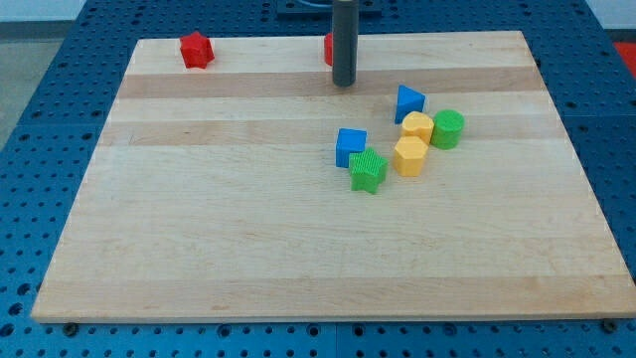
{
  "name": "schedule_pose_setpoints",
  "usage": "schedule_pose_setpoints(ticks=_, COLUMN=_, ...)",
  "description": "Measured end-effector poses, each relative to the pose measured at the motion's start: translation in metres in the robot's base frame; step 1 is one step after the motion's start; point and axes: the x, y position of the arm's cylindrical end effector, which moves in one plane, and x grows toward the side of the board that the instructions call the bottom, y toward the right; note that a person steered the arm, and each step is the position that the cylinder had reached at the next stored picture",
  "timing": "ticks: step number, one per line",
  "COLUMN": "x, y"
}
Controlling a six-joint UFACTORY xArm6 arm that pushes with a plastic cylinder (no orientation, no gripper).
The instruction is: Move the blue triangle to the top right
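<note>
The blue triangle (408,102) lies right of the board's middle, toward the view's top. My tip (344,84) is to its left and slightly higher in the view, a clear gap away and touching no block. Just below the triangle sit two yellow blocks, one upper (417,126) and one lower (409,156), with a green cylinder (447,129) to their right. A blue cube (350,147) and a green star-like block (368,171) lie lower left of the triangle.
A red star-like block (197,50) sits near the board's top left. Another red block (328,48) is half hidden behind the rod at the top edge. The wooden board (199,219) lies on a blue perforated table.
</note>
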Motion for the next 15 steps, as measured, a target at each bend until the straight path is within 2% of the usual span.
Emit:
schedule_pose_setpoints(ticks=2, x=0.054, y=0.007)
schedule_pose_setpoints(ticks=4, x=0.062, y=0.078)
schedule_pose_setpoints(ticks=5, x=0.061, y=0.097)
schedule_pose_setpoints(ticks=7, x=0.038, y=0.100)
schedule_pose_setpoints(ticks=9, x=0.034, y=0.138)
schedule_pose_setpoints(ticks=13, x=0.012, y=0.122)
schedule_pose_setpoints(ticks=15, x=-0.013, y=0.127)
